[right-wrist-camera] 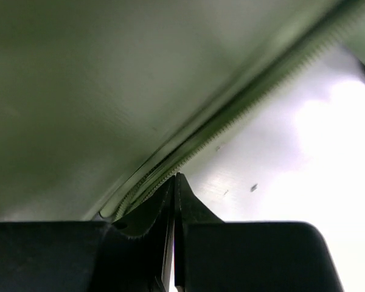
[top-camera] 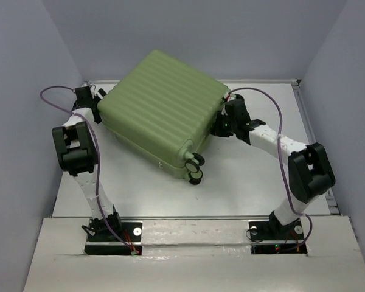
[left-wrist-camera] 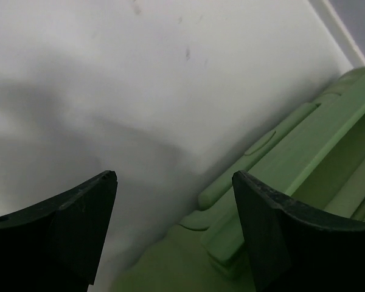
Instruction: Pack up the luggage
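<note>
Green luggage [top-camera: 161, 106] closed on table [top-camera: 249, 182], left gripper [left-wrist-camera: 174, 177] apart, right gripper [right-wrist-camera: 175, 177] pressed together by zipper [right-wrist-camera: 243, 115]

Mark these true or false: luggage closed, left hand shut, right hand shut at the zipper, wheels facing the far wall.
1. The luggage lies closed on the table, ribbed shell up. True.
2. The left hand is shut. False: it is open, fingers wide apart, holding nothing, beside the luggage's edge.
3. The right hand is shut with its tips at the zipper. True.
4. The wheels point toward the far wall. False: they face the near side, toward the arm bases.
</note>
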Action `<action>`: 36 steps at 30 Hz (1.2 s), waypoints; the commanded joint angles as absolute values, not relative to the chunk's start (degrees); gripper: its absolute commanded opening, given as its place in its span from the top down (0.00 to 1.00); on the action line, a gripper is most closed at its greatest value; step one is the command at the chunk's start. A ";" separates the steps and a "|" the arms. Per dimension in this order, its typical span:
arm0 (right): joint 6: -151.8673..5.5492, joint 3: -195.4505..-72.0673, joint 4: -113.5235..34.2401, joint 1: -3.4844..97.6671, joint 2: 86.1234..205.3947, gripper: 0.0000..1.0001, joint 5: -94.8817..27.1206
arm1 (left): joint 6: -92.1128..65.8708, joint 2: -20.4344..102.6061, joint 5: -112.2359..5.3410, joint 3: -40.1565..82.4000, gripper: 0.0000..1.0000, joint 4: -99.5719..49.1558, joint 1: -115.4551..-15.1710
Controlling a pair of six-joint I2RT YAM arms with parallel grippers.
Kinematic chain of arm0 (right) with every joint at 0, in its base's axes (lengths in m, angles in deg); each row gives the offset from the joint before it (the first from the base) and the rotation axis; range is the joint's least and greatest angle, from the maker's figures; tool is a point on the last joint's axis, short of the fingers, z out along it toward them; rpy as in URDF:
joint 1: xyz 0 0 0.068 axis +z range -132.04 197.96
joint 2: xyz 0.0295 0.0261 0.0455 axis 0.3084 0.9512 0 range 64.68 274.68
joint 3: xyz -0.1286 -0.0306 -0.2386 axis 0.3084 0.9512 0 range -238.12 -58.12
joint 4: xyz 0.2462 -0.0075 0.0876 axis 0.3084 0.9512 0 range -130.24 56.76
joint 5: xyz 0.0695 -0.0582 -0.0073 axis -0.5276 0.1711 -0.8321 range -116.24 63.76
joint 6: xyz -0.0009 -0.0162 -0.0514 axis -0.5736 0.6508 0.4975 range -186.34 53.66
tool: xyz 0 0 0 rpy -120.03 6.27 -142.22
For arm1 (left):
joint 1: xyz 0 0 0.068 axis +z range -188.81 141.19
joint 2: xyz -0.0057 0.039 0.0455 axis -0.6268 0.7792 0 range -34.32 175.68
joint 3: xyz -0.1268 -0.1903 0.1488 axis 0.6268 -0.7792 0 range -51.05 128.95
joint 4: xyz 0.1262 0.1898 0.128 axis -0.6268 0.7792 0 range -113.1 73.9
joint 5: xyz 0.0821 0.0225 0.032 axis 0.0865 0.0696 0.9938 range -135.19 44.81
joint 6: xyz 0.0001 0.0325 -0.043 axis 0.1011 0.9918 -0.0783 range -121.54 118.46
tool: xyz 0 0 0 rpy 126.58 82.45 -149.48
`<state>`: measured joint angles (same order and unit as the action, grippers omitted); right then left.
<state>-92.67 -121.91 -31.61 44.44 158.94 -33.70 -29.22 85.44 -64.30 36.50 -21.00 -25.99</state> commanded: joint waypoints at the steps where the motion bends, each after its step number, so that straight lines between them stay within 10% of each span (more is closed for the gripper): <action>1: -91.74 -138.49 -42.53 44.60 166.69 0.93 -42.56 | -30.10 69.06 -69.80 20.35 0.12 -22.93 -30.64; 6: -91.22 -159.33 -30.35 43.45 178.91 0.85 -51.54 | -30.81 50.70 -69.18 -0.02 0.12 -25.48 -31.34; 12: -91.57 -193.56 -11.37 40.56 196.73 0.29 -60.06 | -32.82 28.46 -70.68 -16.30 0.11 -23.47 -33.36; 17: -94.55 -203.75 -8.86 37.04 201.17 0.05 -61.92 | -36.16 17.73 -68.31 -21.68 0.11 -21.52 -39.16; 23: -92.55 -204.46 -10.70 30.89 196.87 0.00 -64.90 | -40.29 12.70 -63.74 -23.27 0.10 -21.61 -48.12; 29: -86.84 -194.65 -10.79 26.58 183.98 0.16 -67.20 | -42.41 9.72 -61.71 -25.64 0.10 -24.58 -51.46; 34: -85.76 -145.13 -32.92 28.86 150.22 0.85 -65.36 | -41.27 6.91 -60.31 -25.47 0.14 -24.69 -52.52; 36: -89.70 -131.40 -44.73 30.52 139.96 0.93 -65.61 | -40.39 5.07 -59.86 -25.12 0.19 -24.25 -52.70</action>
<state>-86.97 -155.99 -22.04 26.32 160.01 -63.58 -40.22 9.05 -58.42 -26.08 -17.37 -51.68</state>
